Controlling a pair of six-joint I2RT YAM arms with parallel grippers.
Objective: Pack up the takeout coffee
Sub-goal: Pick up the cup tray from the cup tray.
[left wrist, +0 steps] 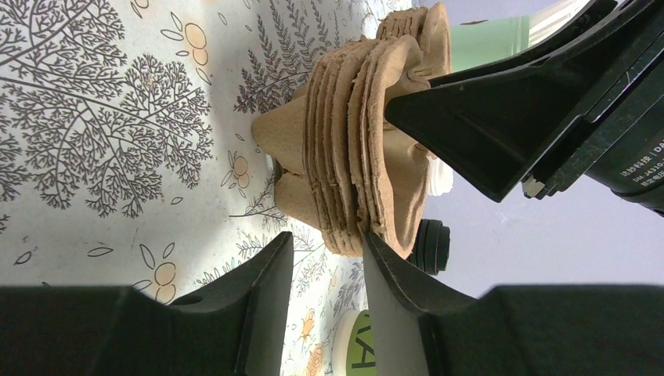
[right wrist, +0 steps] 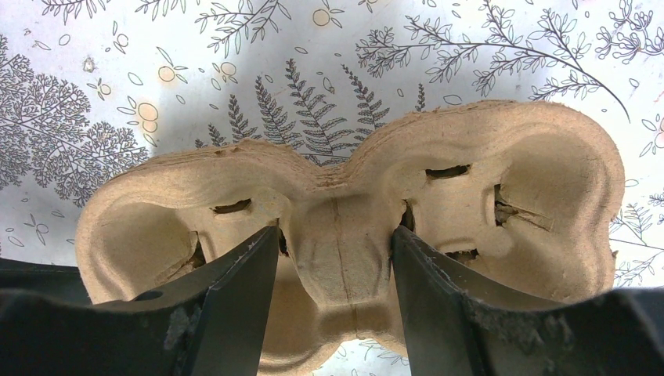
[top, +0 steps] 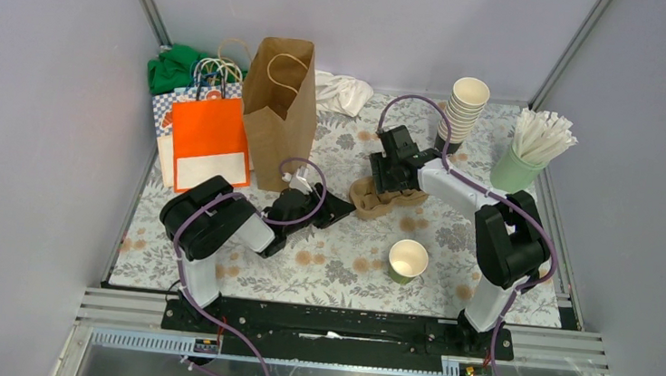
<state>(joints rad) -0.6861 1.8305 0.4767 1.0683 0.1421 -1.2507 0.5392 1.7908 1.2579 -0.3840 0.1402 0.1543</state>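
A dark-green paper cup point(top: 408, 260) with a white inside stands open-topped on the near middle of the table; its green side point(left wrist: 366, 345) shows between my left fingers. No lid sits on it. A stack of brown pulp cup carriers point(top: 372, 200) point(left wrist: 352, 157) point(right wrist: 344, 188) lies at the table's centre. My right gripper point(top: 392, 180) point(right wrist: 335, 235) is part open astride the stack's middle ridge from above. My left gripper point(top: 346, 209) point(left wrist: 327, 239) is open at the stack's left end, with one fingertip point(left wrist: 368, 243) touching the layered edge and the other clear of it.
A brown paper bag point(top: 279, 115) stands at the back left beside an orange bag point(top: 211, 141). A tall stack of cream cups point(top: 464, 108) and a pale green cup of white sticks point(top: 521, 163) stand at the back right. Black lids point(left wrist: 432, 247) sit behind the carriers.
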